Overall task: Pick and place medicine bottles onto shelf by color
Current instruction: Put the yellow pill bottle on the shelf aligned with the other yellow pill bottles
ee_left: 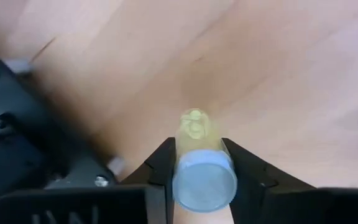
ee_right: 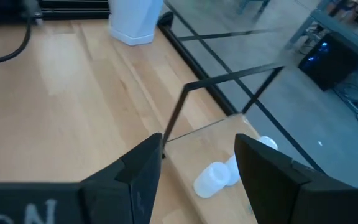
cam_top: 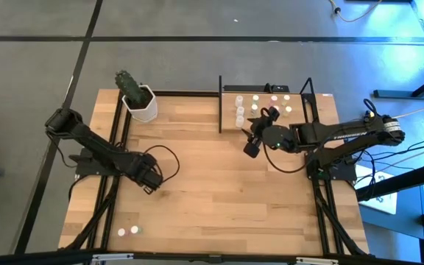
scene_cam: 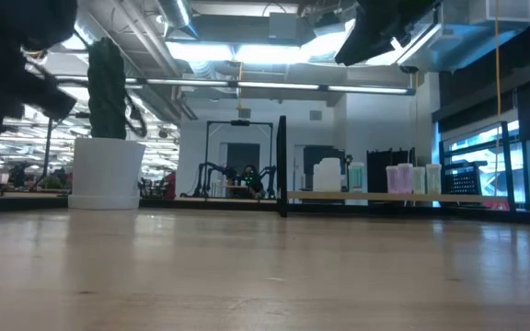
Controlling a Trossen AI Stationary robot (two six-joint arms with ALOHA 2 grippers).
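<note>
Here the left tool pinches a yellow, whitish-capped bottle.

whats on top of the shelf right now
Several small bottles stand on the shelf, with the right gripper beside its edge. Cap colours are hard to tell, and the arm may hide others.

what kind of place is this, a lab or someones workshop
Most likely a robotics lab in a large industrial-style hall. Beyond the wooden table, the low view shows exposed ceiling ducts and strip lights, and another robot-arm rig in the distance. Glass-walled bays with blue-lit windows flank the room.
</note>
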